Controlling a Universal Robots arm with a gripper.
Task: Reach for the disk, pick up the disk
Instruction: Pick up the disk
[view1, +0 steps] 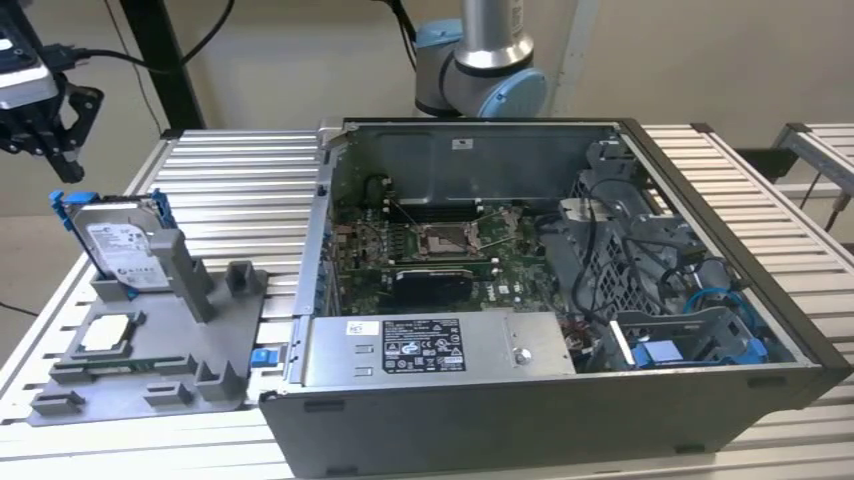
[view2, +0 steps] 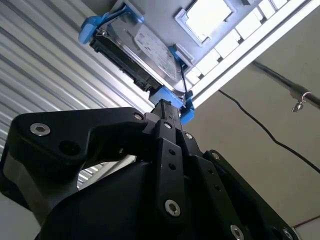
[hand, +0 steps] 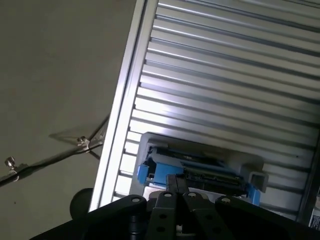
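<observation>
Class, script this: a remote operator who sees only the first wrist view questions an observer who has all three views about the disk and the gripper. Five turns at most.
Operator: I see the disk edge-on past the gripper. Is it standing or lying?
Observer: In the exterior view the disk stands upright in a grey holder.
Operator: Is the gripper touching it?
Observer: It seems not. In the exterior view the gripper hangs above the disk's top edge, with a small gap showing.
</observation>
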